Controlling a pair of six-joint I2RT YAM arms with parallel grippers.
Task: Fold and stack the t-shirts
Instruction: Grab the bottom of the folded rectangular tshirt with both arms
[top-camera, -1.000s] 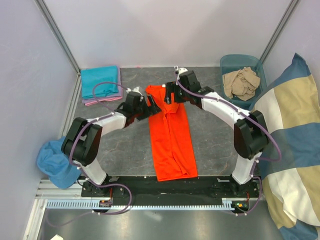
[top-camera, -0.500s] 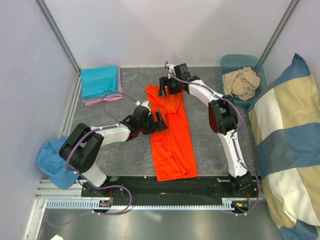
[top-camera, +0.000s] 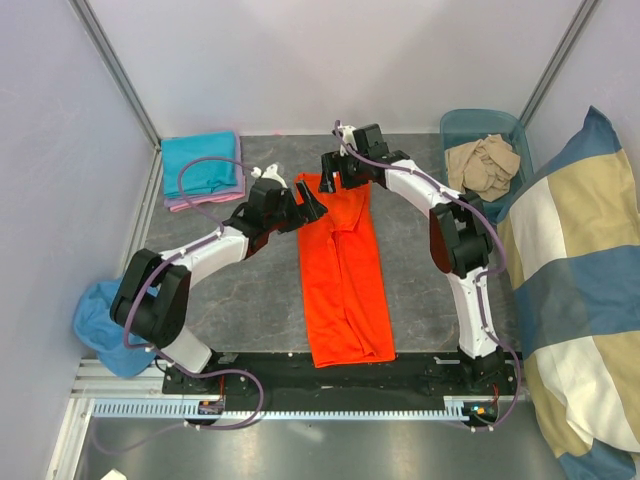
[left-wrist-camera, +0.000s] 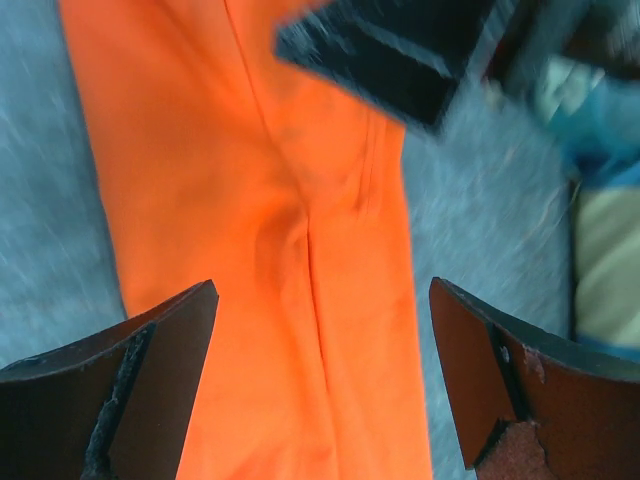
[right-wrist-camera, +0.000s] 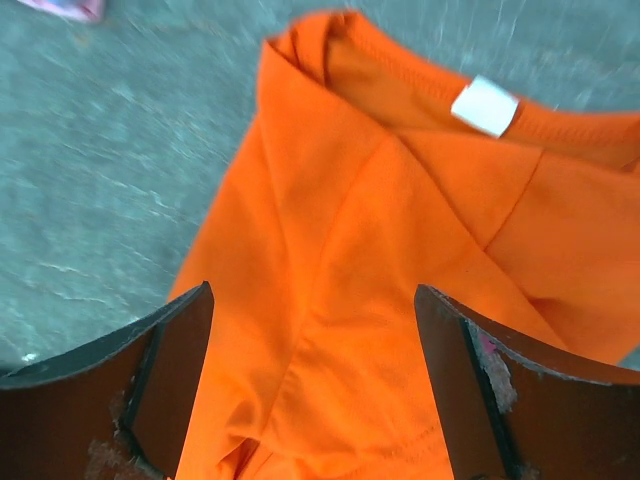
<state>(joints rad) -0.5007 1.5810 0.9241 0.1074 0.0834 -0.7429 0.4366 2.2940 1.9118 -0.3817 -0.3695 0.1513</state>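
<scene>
Left gripper (top-camera: 311, 206) rose above neck end of orange t-shirt (top-camera: 345, 285); jaws wide, empty. Right gripper (top-camera: 333, 172) shifted across and down, above same end, jaws wide, nothing held

Left fingers (left-wrist-camera: 150, 390) higher above orange t-shirt (top-camera: 345, 285)

orange t-shirt (top-camera: 345, 290): soft matt cloth | table (top-camera: 250, 300): mottled grey, matt

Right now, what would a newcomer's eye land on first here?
The bright orange t-shirt, folded into a long strip down the middle of the table. Both the left gripper and the right gripper hang open over its far, collar end. A big blue-and-beige cushion fills the right edge.
</scene>
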